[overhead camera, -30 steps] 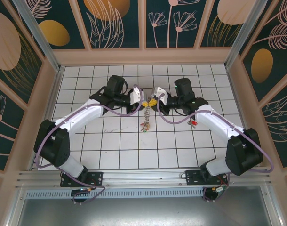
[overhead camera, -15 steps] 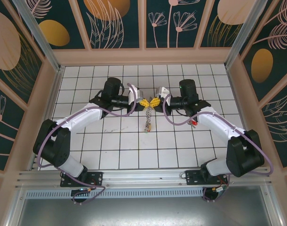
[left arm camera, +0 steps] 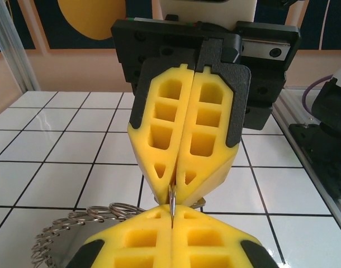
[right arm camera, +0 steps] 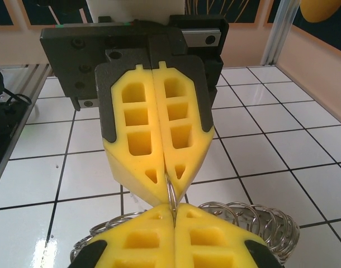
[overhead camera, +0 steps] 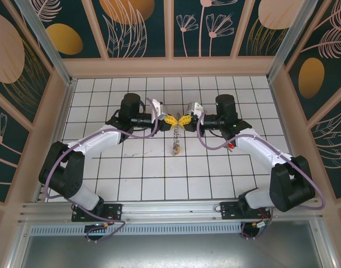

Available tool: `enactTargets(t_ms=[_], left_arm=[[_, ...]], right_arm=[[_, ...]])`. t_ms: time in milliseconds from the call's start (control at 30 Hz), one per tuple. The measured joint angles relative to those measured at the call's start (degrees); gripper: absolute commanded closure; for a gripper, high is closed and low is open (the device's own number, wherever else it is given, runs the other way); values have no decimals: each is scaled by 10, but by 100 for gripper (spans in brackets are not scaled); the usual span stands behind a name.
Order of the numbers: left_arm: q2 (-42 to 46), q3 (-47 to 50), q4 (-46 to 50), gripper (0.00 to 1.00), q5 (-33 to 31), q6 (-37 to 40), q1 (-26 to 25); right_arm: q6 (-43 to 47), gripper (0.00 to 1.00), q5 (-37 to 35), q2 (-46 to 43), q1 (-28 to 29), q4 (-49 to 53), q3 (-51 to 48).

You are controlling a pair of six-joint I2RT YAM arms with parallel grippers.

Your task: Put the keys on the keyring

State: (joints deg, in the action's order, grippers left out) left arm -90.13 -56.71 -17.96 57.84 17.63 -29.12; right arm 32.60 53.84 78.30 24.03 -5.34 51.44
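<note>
Keyring point(overhead camera: 176, 137) pinched between left hand point(overhead camera: 170, 119) and right hand point(overhead camera: 184, 119), both closed tight on its wire, loop hanging below

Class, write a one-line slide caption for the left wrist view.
Left pincer and right pincer meet tip to tip, both shut on the keyring above white tiles.

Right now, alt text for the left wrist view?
Two yellow-fingered grippers meet tip to tip, the left gripper at the bottom and the right gripper facing it, both shut on one thin silver loop. The coiled keyring curves away lower left over white floor tiles.
</note>
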Motion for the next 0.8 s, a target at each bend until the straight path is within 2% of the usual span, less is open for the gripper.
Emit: enactTargets(t_ms=[100,300,533,800], left_arm=[[1,-13,46,84,-9,39,-1],[1,-95,187,81,-40,137,-5],[-1,-125,287,66,-89,204,-9],[-7,-128,320,66,-105,218,-11]], right_arm=[[7,100,-14,0,5,17,3],[43,100,-85,4,27,104,37],[61,100,-122,5,40,141,58],[63,100,-129,5,45,149,67]])
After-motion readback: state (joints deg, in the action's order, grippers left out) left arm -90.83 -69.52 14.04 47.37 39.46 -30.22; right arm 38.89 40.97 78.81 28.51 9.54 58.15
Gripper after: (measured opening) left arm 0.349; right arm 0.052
